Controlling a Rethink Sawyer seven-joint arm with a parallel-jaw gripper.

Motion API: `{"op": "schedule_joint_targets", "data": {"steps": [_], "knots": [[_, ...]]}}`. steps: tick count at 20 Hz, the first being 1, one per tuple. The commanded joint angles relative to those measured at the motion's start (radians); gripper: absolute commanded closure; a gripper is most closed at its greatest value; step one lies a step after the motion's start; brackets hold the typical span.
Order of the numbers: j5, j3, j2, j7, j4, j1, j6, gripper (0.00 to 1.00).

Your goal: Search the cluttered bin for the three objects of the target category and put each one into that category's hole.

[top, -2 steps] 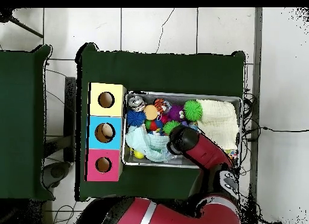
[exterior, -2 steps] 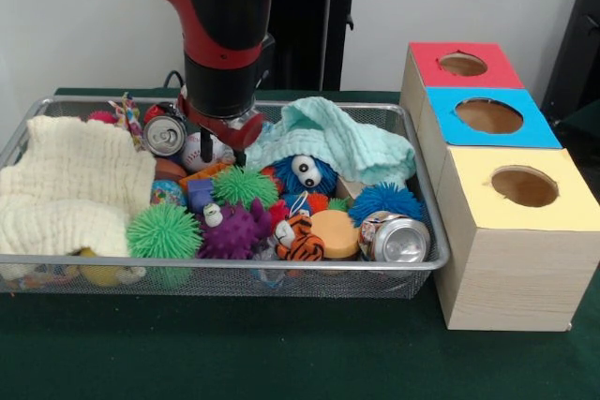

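The gripper [exterior, -2 steps: 223,149] hangs low over the back middle of the wire bin [exterior, -2 steps: 427,222], its dark tips reaching down just behind a green spiky ball [exterior, -2 steps: 245,185]. The tips show below the red wrist block, spread well apart, and nothing can be seen held between them.

Right beside the gripper, on its side toward the picture's left, lie a baseball [exterior, -2 steps: 199,150] and a drink can [exterior, -2 steps: 164,134] with its top facing the camera. Just in front of the gripper sit a small purple block [exterior, -2 steps: 200,194], a purple spiky ball [exterior, -2 steps: 234,229] and a second, larger green spiky ball [exterior, -2 steps: 165,230]. Farther toward the camera lie a striped tiger toy [exterior, -2 steps: 300,240], an orange disc [exterior, -2 steps: 335,231] and a second can [exterior, -2 steps: 396,239] against the front rim. Toward the boxes from the gripper, a blue fuzzy toy with big eyes [exterior, -2 steps: 305,173] peeks from under a pale green cloth [exterior, -2 steps: 342,142], with a blue spiky ball [exterior, -2 steps: 386,200] beside it. A cream cloth [exterior, -2 steps: 73,185] covers the far left end of the bin.

Well apart from the gripper, past the bin's end, three wooden boxes stand on the green tabletop [exterior, -2 steps: 281,353]: a red-topped box [exterior, -2 steps: 463,65], a blue-topped box [exterior, -2 steps: 489,116] and a yellow-topped box [exterior, -2 steps: 524,185].

The target category is not shown, and wood shows inside the holes, but I cannot tell whether anything has gone in. With the bin this full and the gripper down among the toys, the work looks to be at a search or pick, with placing not yet done for this piece.
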Motion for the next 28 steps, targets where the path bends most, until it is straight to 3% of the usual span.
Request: {"op": "schedule_joint_targets", "data": {"steps": [1, 10, 28], "knots": [[0.003, 0.150, 0.046, 0.159, 0.025, -0.070, -0.158, 0.00], [-0.028, 0.184, 0.053, 0.191, 0.097, -0.084, -0.292, 0.00], [-0.012, 0.166, 0.044, 0.191, 0.124, -0.054, -0.297, 0.00]]}}
